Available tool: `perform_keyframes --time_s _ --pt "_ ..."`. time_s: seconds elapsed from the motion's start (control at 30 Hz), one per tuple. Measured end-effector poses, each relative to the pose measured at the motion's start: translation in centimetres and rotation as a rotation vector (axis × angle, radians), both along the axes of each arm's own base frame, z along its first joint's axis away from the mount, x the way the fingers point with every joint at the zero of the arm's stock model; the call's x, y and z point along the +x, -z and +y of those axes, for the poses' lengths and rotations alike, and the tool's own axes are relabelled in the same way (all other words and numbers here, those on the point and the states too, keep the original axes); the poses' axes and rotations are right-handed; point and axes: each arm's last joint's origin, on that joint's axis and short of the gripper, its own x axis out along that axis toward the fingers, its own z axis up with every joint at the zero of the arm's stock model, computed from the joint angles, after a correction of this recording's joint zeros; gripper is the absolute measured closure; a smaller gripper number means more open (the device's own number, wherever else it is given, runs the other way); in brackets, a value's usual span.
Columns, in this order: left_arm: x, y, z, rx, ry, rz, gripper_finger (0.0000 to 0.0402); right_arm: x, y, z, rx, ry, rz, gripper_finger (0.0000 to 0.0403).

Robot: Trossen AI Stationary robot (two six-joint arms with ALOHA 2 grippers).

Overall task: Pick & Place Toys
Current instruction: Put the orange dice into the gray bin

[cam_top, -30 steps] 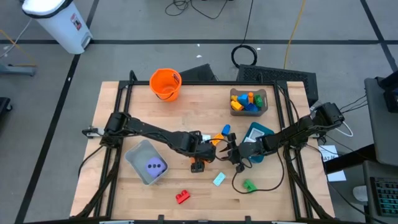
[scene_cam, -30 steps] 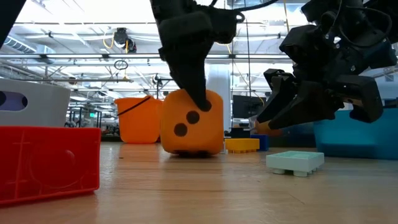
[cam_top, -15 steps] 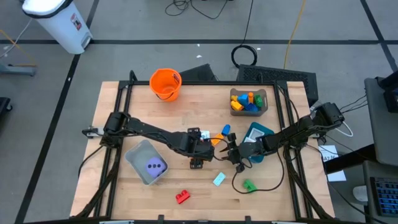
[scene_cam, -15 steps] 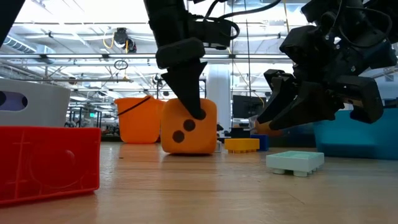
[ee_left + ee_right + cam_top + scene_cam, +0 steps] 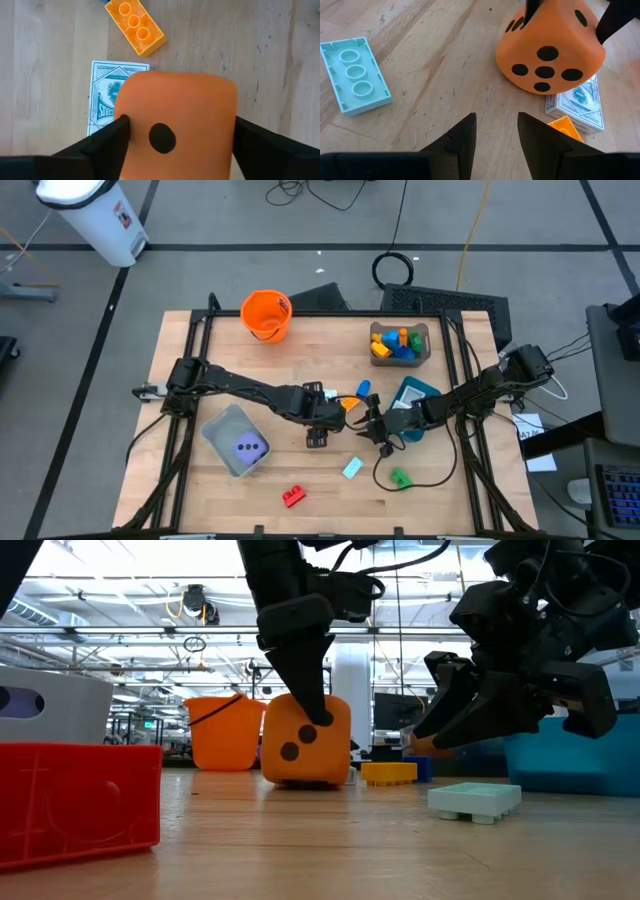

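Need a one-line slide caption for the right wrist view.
Orange die tilted on a card deck, left gripper's fingers straddling it; pale-green block lies apart.

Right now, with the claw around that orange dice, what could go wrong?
1. The left claw straddles the orange die, which sits tilted, partly on a card box. It could roll or slip out as the fingers squeeze.
2. The right claw hangs close beside the die, empty. The two arms might bump if the left one lifts that way.
3. The yellow block lies near; a slipping die could knock it.
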Motion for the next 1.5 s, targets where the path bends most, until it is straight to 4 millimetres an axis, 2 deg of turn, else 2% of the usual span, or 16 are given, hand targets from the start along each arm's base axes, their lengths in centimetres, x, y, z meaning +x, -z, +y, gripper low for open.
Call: perform_keyframes --time_s 0.17,0.6,1.03,1.27,1.5 --pt "0.0 0.0 0.1 0.007 0.031 0.004 0.0133 0.0 0.0 0.0 0.0 0.0 0.0 0.0266" --pt "0.8 -1.8 0.0 0.0 0.052 -0.02 0.018 0.0 0.0 0.0 0.0 0.0 0.0 0.0266" --pt "0.5 -2.4 0.6 0.011 0.033 0.015 0.0276 0.0 0.0 0.0 0.0 0.0 0.0 0.0266" --pt "0.2 -2.9 0.7 0.017 0.026 0.017 0.0289 0.0 0.0 0.0 -0.002 -0.001 0.0 0.0266" --pt "-0.9 -4.8 1.1 0.006 -0.039 -0.004 0.0292 0.0 0.0 0.0 -0.002 -0.001 0.0 0.0266"
